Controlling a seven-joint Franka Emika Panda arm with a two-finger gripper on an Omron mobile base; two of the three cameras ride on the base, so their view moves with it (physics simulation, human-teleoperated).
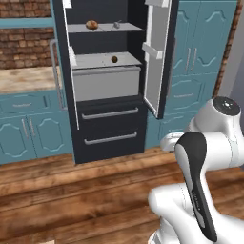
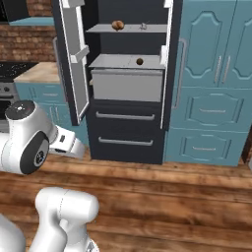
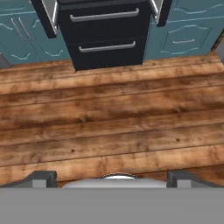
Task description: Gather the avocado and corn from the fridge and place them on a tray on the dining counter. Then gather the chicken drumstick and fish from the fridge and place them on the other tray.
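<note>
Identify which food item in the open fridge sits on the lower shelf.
The avocado: a small dark ball alone on the lower shelf; the chicken drumstick and fish sit on the shelf above.

Open fridge point(image 1: 109, 124), both doors swung wide, 2 pale grey shelves showing inside. Upper shelf point(image 1: 105, 27): chicken drumstick point(image 1: 91, 25) toward the left, fish point(image 1: 116, 24) just to its right, apart from it. Same pair on that shelf from the right base view, drumstick point(image 2: 117, 25) and fish point(image 2: 143, 25). Lower shelf point(image 1: 95, 60): avocado point(image 1: 114, 59) alone, right of centre, near the front edge; seen again at point(image 2: 140, 61). Under that shelf, a grey bin front, then 2 dark drawers with bar handles. Wooden plank floor point(image 3: 109, 118) in front of the fridge. Beige counter top point(image 1: 24, 78) left of the fridge.
</note>
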